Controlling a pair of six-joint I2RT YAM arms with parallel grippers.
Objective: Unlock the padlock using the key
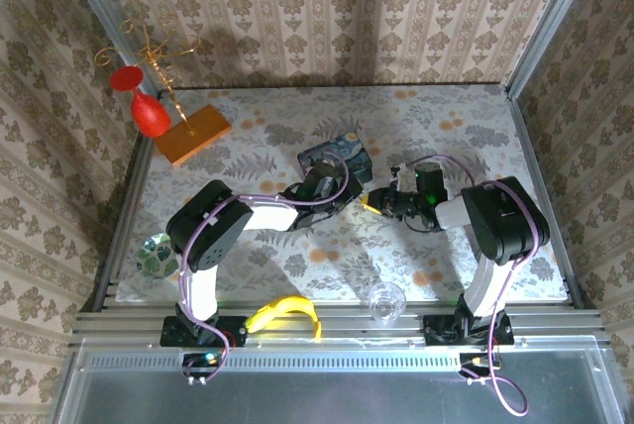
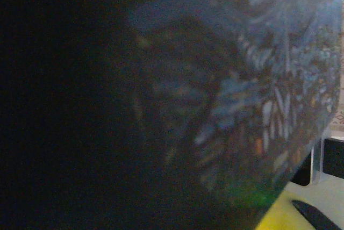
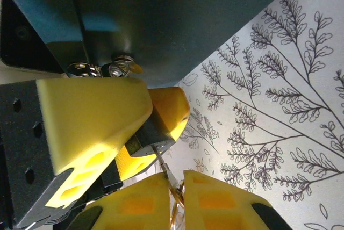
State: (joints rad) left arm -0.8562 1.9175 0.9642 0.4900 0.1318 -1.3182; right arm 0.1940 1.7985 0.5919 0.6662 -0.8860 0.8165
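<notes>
In the right wrist view my left gripper (image 3: pixel 146 132) is shut on the padlock (image 3: pixel 154 133), a small dark grey block between its yellow fingers (image 3: pixel 91 112). The key (image 3: pixel 166 169) sticks into the padlock's underside. Its head and brass ring sit in a narrow slit between my right gripper's (image 3: pixel 178 198) fingers, against the left one; whether it is pinched is unclear. Just above them is the blue painted tin (image 3: pixel 177 20) with its silver latch (image 3: pixel 115 69). From above, both grippers (image 1: pixel 359 196) (image 1: pixel 382 202) meet in front of the tin (image 1: pixel 337 159). The tin's side (image 2: pixel 242 79) is close and blurred in the left wrist view.
A red glass (image 1: pixel 149 112) hangs on a gold stand with an orange base (image 1: pixel 193 134) at the back left. A banana (image 1: pixel 282 313) and a clear cup (image 1: pixel 386 300) lie at the near edge. A shiny ball (image 1: pixel 156 254) sits left of the left arm.
</notes>
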